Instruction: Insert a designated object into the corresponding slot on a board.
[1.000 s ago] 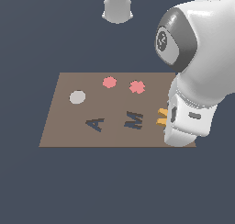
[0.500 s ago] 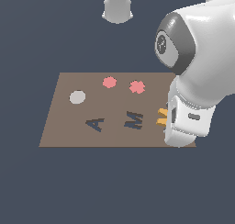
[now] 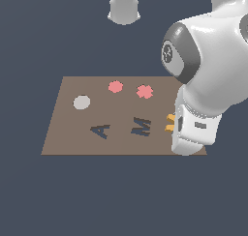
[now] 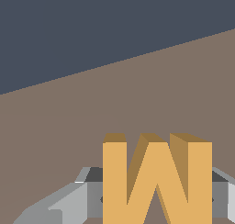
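Dark slate-blue ground all around, with the flat brown board (image 3: 68, 133) lying across the middle of the exterior view and bearing, left to right, a grey round piece (image 3: 81, 102) at about 10 o'clock of the board's centre, a dark A-shaped recess (image 3: 100, 131) near 7 o'clock, two pink pieces (image 3: 115, 87) toward 12 and 1 o'clock, then the dark navy M-shaped slot (image 3: 141, 126) at roughly 4 o'clock. Just beyond the slot at its 3 o'clock, apart from it, the orange-yellow M block (image 3: 169, 123), mostly hidden behind the white arm's wrist. In the wrist view, block (image 4: 156, 182) lying flat over bare brown board, pinched between the gripper (image 4: 156, 198), grey fingers (image 4: 78, 202) pressed against both its sides.
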{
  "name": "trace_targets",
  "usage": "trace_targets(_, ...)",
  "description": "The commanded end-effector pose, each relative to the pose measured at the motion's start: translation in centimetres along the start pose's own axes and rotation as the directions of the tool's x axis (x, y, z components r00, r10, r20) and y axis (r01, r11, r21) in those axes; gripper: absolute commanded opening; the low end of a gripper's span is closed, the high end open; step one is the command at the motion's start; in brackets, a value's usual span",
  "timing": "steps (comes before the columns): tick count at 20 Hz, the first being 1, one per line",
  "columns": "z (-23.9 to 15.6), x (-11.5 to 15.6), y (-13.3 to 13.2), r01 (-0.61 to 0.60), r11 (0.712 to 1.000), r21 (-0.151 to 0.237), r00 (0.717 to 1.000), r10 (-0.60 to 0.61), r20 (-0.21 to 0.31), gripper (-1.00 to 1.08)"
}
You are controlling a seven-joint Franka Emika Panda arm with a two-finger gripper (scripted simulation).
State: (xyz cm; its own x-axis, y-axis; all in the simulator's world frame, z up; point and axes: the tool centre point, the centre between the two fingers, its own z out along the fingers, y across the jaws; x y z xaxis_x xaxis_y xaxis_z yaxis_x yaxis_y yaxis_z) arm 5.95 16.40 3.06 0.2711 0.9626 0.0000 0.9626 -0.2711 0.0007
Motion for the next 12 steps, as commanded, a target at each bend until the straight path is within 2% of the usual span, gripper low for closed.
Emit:
trace_targets(1, 0.07, 0.01, -0.04, 0.000, 1.000, 0.001, 1.000, 0.000, 0.000, -1.00)
trace_targets(12, -0.25, -0.04, -0.02, 0.000, 1.000, 0.001, 1.000, 0.000, 0.000, -1.00)
